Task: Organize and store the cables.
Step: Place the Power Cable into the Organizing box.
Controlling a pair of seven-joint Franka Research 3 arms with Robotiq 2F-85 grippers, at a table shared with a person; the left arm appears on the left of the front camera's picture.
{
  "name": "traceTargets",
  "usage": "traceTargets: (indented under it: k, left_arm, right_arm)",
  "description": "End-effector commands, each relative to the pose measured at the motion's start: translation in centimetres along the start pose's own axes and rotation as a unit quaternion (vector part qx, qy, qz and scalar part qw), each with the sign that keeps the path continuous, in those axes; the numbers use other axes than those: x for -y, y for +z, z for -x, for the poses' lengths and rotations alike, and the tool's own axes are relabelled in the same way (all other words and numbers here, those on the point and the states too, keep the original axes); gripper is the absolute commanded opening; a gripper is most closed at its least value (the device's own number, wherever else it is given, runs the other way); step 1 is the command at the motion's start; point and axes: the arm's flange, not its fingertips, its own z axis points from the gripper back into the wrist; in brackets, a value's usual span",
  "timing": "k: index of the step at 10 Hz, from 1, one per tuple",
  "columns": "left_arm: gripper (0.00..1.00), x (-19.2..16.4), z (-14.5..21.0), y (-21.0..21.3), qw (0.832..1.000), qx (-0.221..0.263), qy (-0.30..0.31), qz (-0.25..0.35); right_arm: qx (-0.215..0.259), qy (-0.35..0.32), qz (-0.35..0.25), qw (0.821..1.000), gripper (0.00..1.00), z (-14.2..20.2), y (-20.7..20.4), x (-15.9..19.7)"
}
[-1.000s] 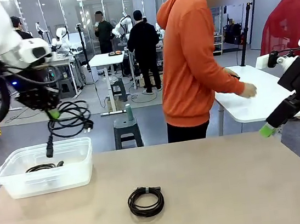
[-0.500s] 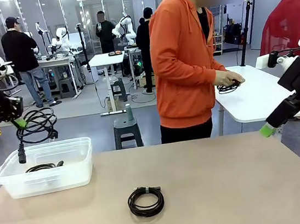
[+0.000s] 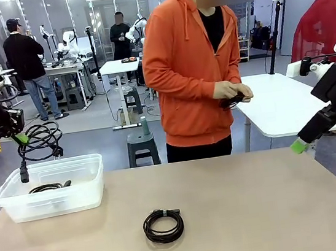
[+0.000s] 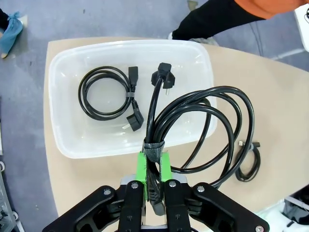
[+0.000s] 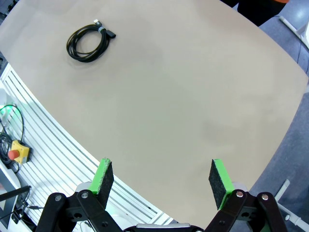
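Tabletop bin [image 3: 54, 203] lies seemingly below left pincer [image 3: 20, 139] pinching coiled cable [image 4: 159, 126], plug [image 4: 161, 79] hanging down; right pincer [image 5: 161, 174] spread.

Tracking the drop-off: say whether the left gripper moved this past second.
Yes. The left gripper shifted left, from above the right half of the bin toward its left end.

Left tool [image 4: 153, 162] clamped tight, aloft; right tool [image 5: 161, 177] spread wide, aloft
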Motion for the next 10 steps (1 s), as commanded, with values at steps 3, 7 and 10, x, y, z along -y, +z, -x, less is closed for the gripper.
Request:
traceTargets:
  k: [3, 7, 10]
  left_arm:
    - [0.13, -1.0, -1.4, -0.3, 0.999, -0.027, -0.029, 0.004]
    - [0.13, -6.6, -6.3, -3.8, 0.992, -0.054, -0.116, -0.02]
    - [0.13, -8.7, -8.8, -7.4, 0.994, -0.077, -0.067, 0.027]
  right_arm:
    - [-0.005, 0.001, 0.002, 1.0, 1.0, -0.2, 0.1, -0.1]
    - [-0.005, 0.001, 0.002, 1.0, 1.0, -0.2, 0.1, -0.1]
    - [-0.005, 0.001, 0.002, 1.0, 1.0, -0.2, 0.1, -0.1]
